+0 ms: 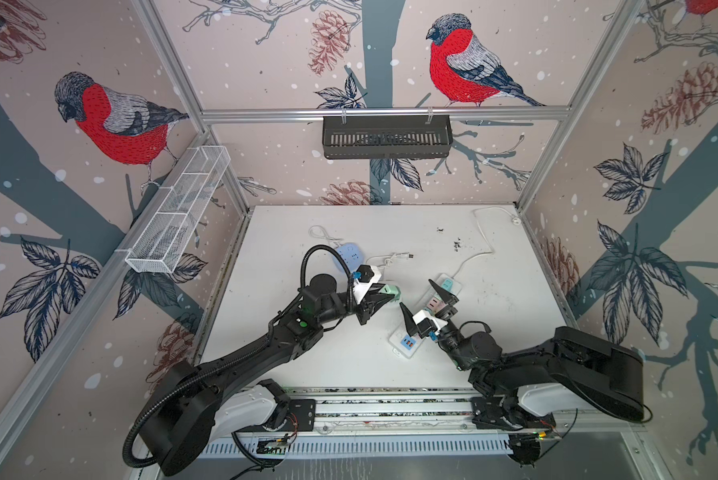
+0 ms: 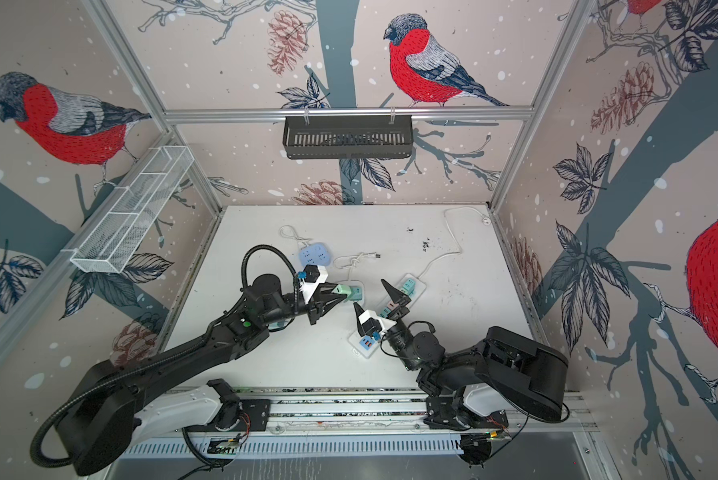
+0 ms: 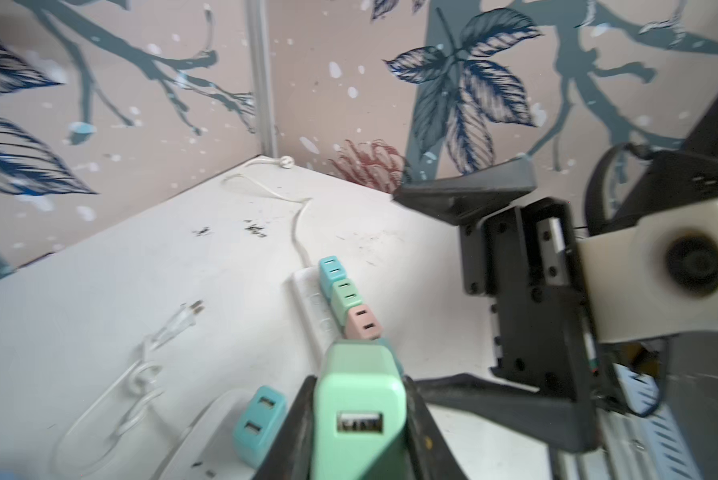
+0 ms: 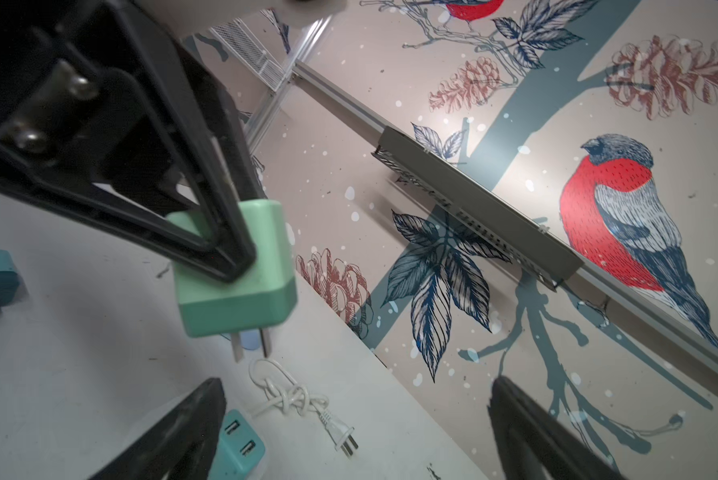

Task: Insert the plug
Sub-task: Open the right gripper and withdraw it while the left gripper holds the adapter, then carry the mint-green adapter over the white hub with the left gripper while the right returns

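Both top views: high overhead, from front, looking down toward rear; counter [image 1: 390, 232] shared, near identical.
Left wrist: low, close, facing across counter to far right corner.
Right wrist: low, tilted up toward black basket [image 4: 473, 199].
Wrist views share green plug [image 3: 359, 399], knotted cord [image 4: 291, 395].

**Robotics laboratory test cell.** A flat white tabletop [image 1: 390, 232] served as the work surface. Around it stood a frame of silver aluminium profile bars [image 1: 382, 113]. Wall panels printed with red-breasted birds, pine cones and branches [image 1: 461, 62] closed the cell behind the tabletop and at both its sides. Two black jointed robot arms, the left arm [image 1: 241, 357] and the right arm [image 1: 590, 357], were mounted on a silver slotted rail [image 1: 390, 409] along the tabletop's near edge. A black slotted metal tray [image 1: 386, 137] hung above its far edge, and a white wire-mesh basket [image 1: 178, 208] above its left edge.
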